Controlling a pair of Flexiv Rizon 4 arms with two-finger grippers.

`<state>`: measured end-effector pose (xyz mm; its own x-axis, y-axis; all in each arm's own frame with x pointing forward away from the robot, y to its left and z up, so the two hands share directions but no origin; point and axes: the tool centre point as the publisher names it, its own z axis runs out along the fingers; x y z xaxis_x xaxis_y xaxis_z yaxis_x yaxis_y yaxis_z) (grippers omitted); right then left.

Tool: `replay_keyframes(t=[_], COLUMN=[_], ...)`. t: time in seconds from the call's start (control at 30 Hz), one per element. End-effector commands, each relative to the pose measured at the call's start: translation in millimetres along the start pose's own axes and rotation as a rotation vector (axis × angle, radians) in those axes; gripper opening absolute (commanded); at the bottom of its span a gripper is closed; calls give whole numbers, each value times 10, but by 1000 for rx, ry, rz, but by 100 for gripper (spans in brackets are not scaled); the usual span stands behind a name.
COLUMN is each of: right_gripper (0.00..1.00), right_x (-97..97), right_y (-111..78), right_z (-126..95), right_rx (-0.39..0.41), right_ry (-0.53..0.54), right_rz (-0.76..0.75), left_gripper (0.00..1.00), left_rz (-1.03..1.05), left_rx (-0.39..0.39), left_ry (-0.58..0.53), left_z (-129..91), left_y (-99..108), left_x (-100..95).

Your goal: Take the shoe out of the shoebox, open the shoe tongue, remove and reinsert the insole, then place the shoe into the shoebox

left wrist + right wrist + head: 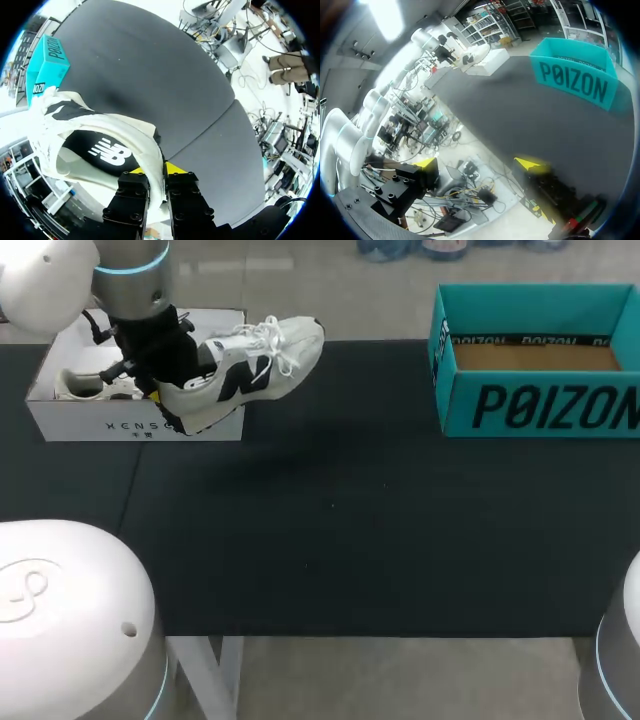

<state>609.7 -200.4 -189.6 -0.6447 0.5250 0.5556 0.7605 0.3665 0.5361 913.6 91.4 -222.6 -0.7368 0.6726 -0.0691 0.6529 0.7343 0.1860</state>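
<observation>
- Nearby, the right gripper [480, 167] is held wide open, with nothing in it, off the black table's [350, 520] edge.
- Farther back, the white shoe [250, 370] is pinched at its heel collar by the left gripper [159, 172], partly over the white shoebox [100, 425].
- A teal box [540, 405] is set far right.

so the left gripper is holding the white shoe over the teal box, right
No, the left gripper holds the white shoe over the white box, not the teal box; the head view shows it.
</observation>
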Motion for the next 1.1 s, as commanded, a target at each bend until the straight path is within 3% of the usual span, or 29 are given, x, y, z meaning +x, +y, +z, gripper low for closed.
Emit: replay_keyframes(t=[0.03,0.67,0.93,1.1], right_gripper=[100,100,100,100], right_x=[77,77,77,77], right_y=[-48,-48,-48,-48], right_z=[6,6,6,6], right_rx=[-9,-9,-9,-9], right_ry=[-271,-271,-271,-271], right_rz=[0,0,0,0], left_gripper=[0,0,0,0], left_rz=[1,1,125,204], left_rx=[0,0,-84,-52], left_ry=[0,0,-14,-25], left_z=[-14,-14,-18,14], left_y=[7,7,684,1019], left_x=[-3,-3,-10,-63])
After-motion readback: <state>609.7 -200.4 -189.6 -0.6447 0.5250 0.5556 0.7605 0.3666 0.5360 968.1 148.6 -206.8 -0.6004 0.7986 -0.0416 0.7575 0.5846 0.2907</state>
